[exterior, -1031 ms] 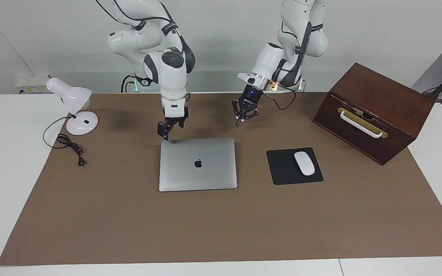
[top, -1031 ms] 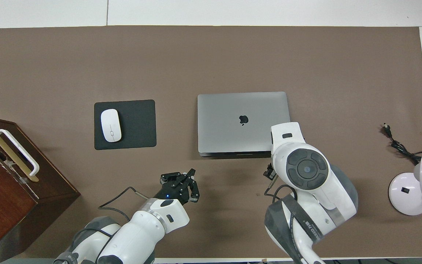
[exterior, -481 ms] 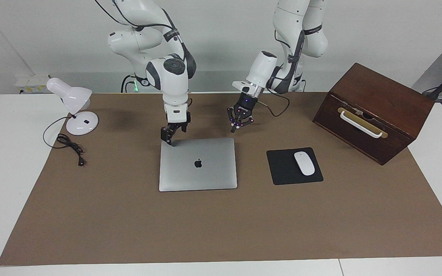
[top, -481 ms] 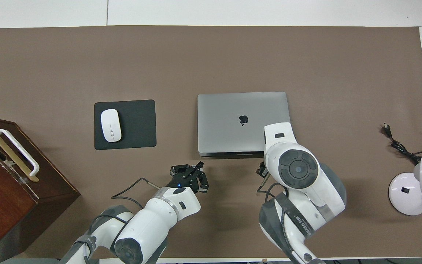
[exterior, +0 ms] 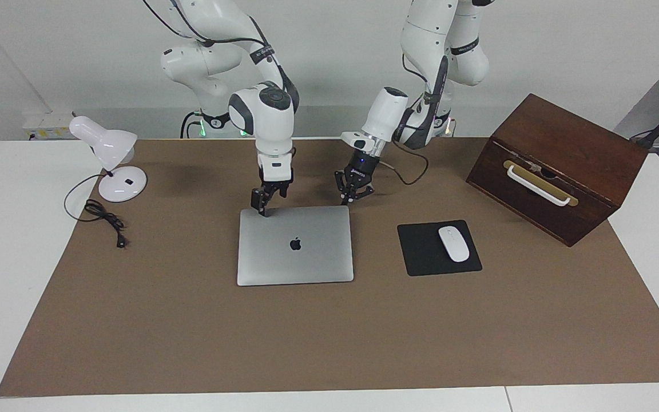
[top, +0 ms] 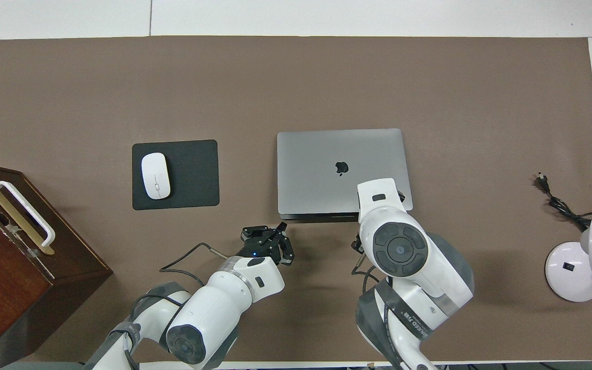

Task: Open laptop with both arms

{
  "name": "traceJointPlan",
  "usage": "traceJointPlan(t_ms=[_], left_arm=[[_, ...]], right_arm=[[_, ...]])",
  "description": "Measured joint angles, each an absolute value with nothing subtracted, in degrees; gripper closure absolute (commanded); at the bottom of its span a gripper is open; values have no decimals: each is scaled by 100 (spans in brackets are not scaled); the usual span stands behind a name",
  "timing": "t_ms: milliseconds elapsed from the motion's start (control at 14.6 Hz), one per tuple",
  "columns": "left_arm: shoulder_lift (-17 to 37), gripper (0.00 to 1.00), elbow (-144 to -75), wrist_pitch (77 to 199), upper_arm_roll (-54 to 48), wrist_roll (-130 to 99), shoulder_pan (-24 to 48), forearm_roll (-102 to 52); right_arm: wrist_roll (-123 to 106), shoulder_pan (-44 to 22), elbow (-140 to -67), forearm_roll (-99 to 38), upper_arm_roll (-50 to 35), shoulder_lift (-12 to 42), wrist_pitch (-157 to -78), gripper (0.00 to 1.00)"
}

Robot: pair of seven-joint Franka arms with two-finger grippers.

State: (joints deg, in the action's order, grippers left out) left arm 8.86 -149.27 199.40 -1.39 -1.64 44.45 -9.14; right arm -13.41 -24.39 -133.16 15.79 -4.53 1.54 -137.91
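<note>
The slim silver-grey laptop (exterior: 295, 246) (top: 327, 164) lies closed and flat in the middle of the brown mat, logo up. My right gripper (exterior: 262, 209) is low at the laptop's edge nearest the robots, by the corner toward the right arm's end; whether it touches the lid I cannot tell. In the overhead view that gripper is hidden under its own wrist. My left gripper (exterior: 345, 200) (top: 277, 232) is shut, holds nothing, and hangs just above the mat beside the laptop's other robot-side corner.
A black mouse pad (exterior: 421, 252) with a white mouse (exterior: 453, 244) lies beside the laptop toward the left arm's end. A brown wooden box (exterior: 558, 166) with a white handle stands past it. A white desk lamp (exterior: 109, 157) and its cable (exterior: 103, 220) sit at the right arm's end.
Both grippers have come down toward the laptop's robot-side edge. The right one slid along that edge; the left one closed in on its corner. The laptop has not moved.
</note>
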Motion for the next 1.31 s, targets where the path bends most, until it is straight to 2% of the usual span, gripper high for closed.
traceJointPlan(t_ms=[619, 1306], left_arm=[[1284, 100, -14600, 19944, -123, 6, 4425, -914], [1406, 100, -14452, 19955, -123, 172, 4411, -914]], right_arm=[[-1340, -2439, -13329, 1580, -447, 293, -14047, 0], [-1339, -2432, -13326, 1580, -441, 293, -14073, 0]])
